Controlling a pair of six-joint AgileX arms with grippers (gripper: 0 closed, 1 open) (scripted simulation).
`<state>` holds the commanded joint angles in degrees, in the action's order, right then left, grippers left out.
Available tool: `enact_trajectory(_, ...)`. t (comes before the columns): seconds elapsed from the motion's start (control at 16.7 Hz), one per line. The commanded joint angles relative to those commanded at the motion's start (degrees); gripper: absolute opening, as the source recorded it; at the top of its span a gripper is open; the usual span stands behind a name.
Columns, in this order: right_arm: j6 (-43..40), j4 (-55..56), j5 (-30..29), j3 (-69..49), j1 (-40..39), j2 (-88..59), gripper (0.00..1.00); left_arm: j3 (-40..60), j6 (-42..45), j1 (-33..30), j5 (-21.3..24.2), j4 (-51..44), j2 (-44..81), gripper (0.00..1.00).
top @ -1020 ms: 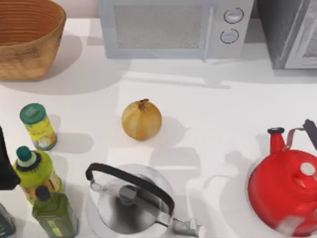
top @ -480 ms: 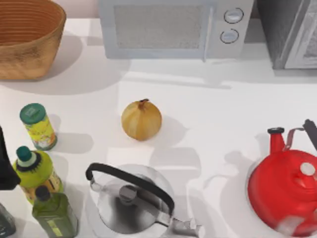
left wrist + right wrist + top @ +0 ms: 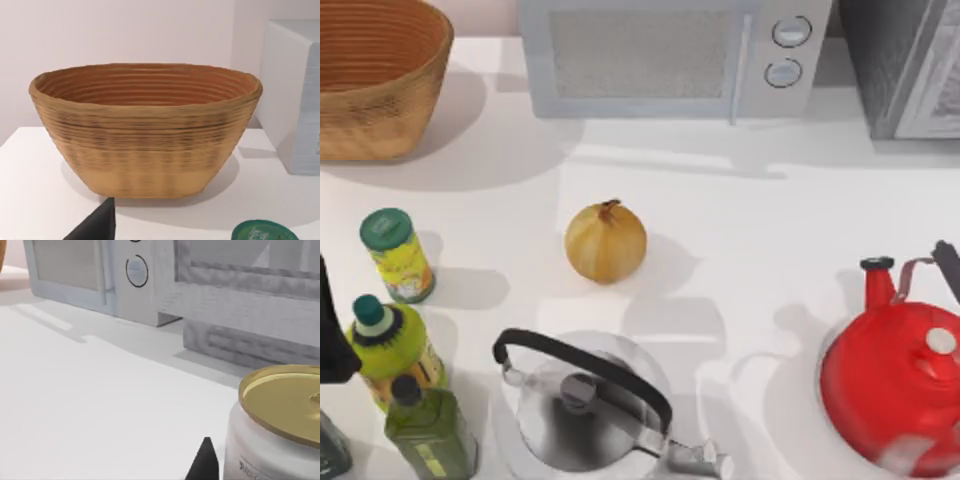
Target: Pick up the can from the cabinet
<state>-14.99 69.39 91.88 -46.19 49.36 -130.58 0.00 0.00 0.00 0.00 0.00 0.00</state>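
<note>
The can (image 3: 280, 425), white with a gold lid, stands close in front of the right wrist camera. A black part of my right gripper (image 3: 204, 462) shows just beside the can. Behind the can stands the grey cabinet (image 3: 240, 300), also at the table's back right corner (image 3: 910, 70). I cannot tell what surface the can rests on. My left arm (image 3: 328, 330) is parked at the table's left edge, and a black part of its gripper (image 3: 95, 225) shows in front of the basket.
A woven basket (image 3: 375, 75) sits back left and a microwave (image 3: 670, 55) at the back centre. An onion (image 3: 606, 241) lies mid-table. A steel kettle (image 3: 585, 405) stands front centre, a red kettle (image 3: 900, 385) front right, and several bottles (image 3: 395, 255) along the left.
</note>
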Motion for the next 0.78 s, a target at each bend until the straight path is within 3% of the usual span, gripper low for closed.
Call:
enact_trajectory(0.72, 0.00, 0.00, 0.00, 0.00, 0.00, 0.00, 0.98, 0.00, 0.00, 0.00, 0.00, 0.00, 0.00, 1.00)
enact_trajectory(0.78, 0.00, 0.00, 0.00, 0.00, 0.00, 0.00, 1.00, 0.00, 0.00, 0.00, 0.00, 0.00, 0.00, 1.00)
